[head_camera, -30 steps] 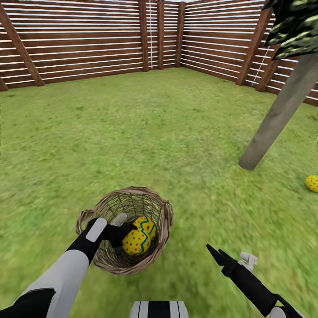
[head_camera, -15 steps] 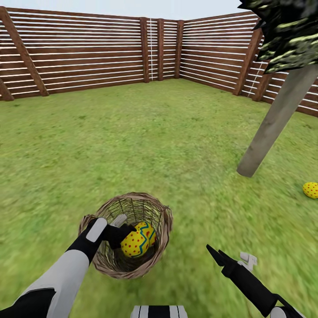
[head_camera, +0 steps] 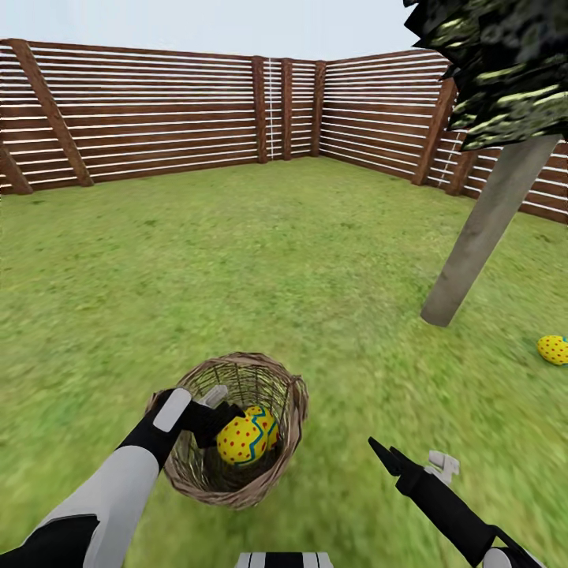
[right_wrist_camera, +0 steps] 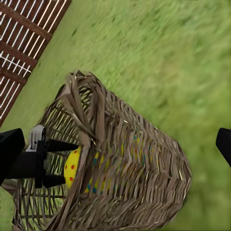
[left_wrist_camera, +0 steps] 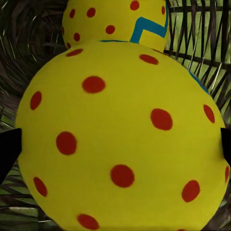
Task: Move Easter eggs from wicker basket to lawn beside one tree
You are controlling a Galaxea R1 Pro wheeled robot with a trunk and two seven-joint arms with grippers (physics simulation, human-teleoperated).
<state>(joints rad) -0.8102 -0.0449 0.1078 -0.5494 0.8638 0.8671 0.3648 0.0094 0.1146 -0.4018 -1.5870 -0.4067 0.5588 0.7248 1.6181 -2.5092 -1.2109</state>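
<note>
Left gripper [head_camera: 227,430] is inside the wicker basket [head_camera: 289,426], its 2 black fingers [left_wrist_camera: 8,151] pressed against opposite sides of 1 Easter egg [left_wrist_camera: 120,139]; closed on it. In the head view that egg [head_camera: 239,442] has its long axis tilted, rising toward the basket's far-right rim. A 2nd egg [left_wrist_camera: 115,21] sits just behind it, touching or nearly so, blue zigzag facing the wrist camera.

Basket count: 1. It stands on the lawn [head_camera: 237,260] close in front of the robot, mouth up and tipped slightly toward the left arm.

Right gripper [head_camera: 410,461] hangs above the grass right of the basket, spread wide, holding nothing.

3rd egg [head_camera: 554,349] lies on the grass near the right edge of the lawn, long axis roughly level, near the base of 1 tree [head_camera: 473,244] with a pale leaning trunk.

Eggs counted: 3. The slatted fence [head_camera: 158,110] encloses the far side.
</note>
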